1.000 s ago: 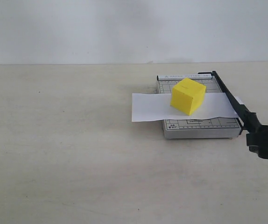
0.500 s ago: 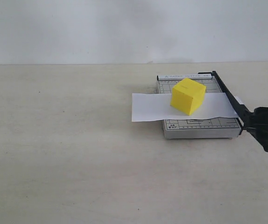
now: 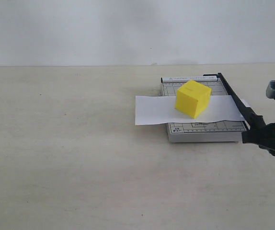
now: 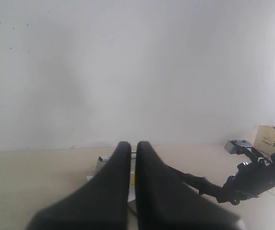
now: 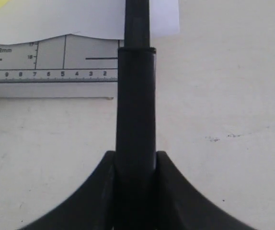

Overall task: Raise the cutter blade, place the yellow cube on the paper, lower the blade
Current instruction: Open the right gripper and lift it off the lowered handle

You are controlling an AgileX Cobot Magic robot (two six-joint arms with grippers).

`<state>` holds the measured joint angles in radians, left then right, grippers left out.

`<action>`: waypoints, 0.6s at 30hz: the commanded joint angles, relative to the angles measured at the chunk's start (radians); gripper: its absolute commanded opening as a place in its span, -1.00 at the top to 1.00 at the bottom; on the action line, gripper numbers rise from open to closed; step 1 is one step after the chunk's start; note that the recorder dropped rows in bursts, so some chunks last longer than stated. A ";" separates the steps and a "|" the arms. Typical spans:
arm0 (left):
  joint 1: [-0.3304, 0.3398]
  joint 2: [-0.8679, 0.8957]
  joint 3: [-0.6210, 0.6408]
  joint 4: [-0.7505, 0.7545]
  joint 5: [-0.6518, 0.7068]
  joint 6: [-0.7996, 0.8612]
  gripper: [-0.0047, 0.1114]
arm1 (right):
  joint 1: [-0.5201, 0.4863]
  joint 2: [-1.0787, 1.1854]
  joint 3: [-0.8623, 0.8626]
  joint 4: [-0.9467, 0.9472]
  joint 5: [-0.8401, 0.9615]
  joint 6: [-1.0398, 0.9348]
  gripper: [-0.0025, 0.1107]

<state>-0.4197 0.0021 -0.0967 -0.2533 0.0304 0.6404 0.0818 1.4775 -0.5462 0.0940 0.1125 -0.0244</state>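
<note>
The yellow cube point(image 3: 193, 98) sits on the white paper point(image 3: 152, 110), which lies across the grey gridded cutter base point(image 3: 204, 130). Along the base's right edge the cutter blade point(image 3: 233, 96) lies low over the paper's end. Its thick black handle point(image 5: 136, 110) sticks out past the base's front corner. My right gripper point(image 3: 261, 135) is shut on that handle, one finger pressed to each side point(image 5: 136, 160). My left gripper point(image 4: 133, 146) is shut on nothing and held in the air away from the cutter; the exterior view does not show it.
The cutter stands on a beige table point(image 3: 70, 158) with a white wall behind. From the left wrist view, a small cardboard box point(image 4: 271, 139) shows at the far edge, behind the right arm point(image 4: 259, 175).
The right gripper's jaws have closed from wide open onto the blade's handle, and the gripper has moved a little to the handle's end. Cube, paper and blade have not moved.
</note>
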 commanded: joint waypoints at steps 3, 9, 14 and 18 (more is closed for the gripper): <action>0.001 -0.002 0.007 -0.009 0.003 0.008 0.84 | -0.002 0.000 -0.001 0.001 -0.002 -0.015 0.91; 0.001 -0.002 0.007 -0.009 0.003 0.008 0.84 | -0.002 0.060 -0.001 0.001 0.003 -0.015 0.91; 0.001 -0.002 0.007 -0.009 0.003 0.008 0.84 | -0.002 0.060 -0.001 0.001 -0.025 -0.016 0.91; 0.001 -0.002 0.007 -0.009 0.003 0.008 0.84 | -0.002 0.088 -0.001 0.001 -0.026 -0.026 0.91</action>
<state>-0.4197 0.0021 -0.0967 -0.2533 0.0304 0.6404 0.0818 1.5276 -0.5478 0.0940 0.0975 -0.0395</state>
